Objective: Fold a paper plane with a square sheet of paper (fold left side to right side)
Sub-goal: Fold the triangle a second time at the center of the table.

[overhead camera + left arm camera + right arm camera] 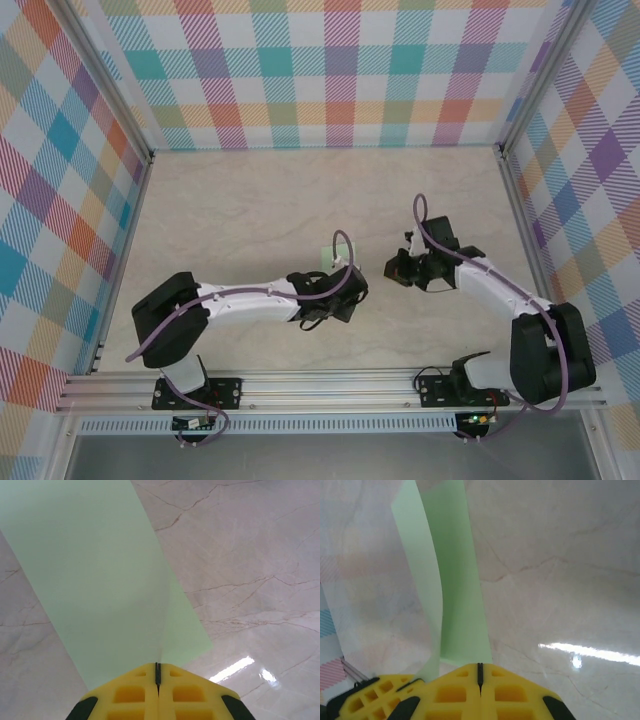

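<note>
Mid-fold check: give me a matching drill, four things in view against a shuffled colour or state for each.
Things:
1. left pincer
2. square sheet of paper
3. table
4. back wall

Colour or state:
A. coloured plaid
B. pale green
C. yellow, shut
D. marbled beige

Pairs: 1-C, 2-B, 3-D, 4-A

Pale marble-look bench (250, 200), thin brown veins, glossy, with light glare. Pastel plaid walls (330, 70) on three sides. Aluminium rail (330, 385) along near edge.
</note>
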Tool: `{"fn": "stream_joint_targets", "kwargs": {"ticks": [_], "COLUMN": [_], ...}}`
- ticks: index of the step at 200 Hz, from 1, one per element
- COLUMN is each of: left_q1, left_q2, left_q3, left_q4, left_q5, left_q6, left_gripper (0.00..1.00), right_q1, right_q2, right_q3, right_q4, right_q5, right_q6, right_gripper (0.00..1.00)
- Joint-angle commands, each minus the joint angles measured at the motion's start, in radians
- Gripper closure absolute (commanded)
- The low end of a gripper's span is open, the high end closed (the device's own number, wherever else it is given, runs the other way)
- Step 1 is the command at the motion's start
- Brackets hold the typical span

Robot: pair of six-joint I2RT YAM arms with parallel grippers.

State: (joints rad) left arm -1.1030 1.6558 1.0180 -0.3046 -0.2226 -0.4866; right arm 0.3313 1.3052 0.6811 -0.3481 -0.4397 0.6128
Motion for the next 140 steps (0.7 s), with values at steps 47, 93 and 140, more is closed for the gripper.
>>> {"fn": "stream_joint_targets", "kwargs": {"ticks": [47, 93, 140], "left_q1": [0.084, 0.117, 0.145], "left_q2": [-0.096, -0.127, -0.131], "left_q3": [-0.117, -0.156, -0.172], "left_q4": [0.151, 0.140, 0.122], "left_q5": [0.165, 0.165, 0.160], "left_q6": [-0.052, -0.055, -0.044], "left_gripper": [1.00, 1.00, 1.00], "right_q1": [0.176, 0.245, 0.267], "right_q2": [0.090, 0.180, 0.241], "right_q3": [-0.079, -0.040, 0.002], "right_q4": [0.257, 0.241, 0.134], "right_q5": [-0.010, 0.029, 0.089], "right_q6": [0.098, 0.101, 0.079], "right_gripper": [1.00, 1.00, 1.00]}}
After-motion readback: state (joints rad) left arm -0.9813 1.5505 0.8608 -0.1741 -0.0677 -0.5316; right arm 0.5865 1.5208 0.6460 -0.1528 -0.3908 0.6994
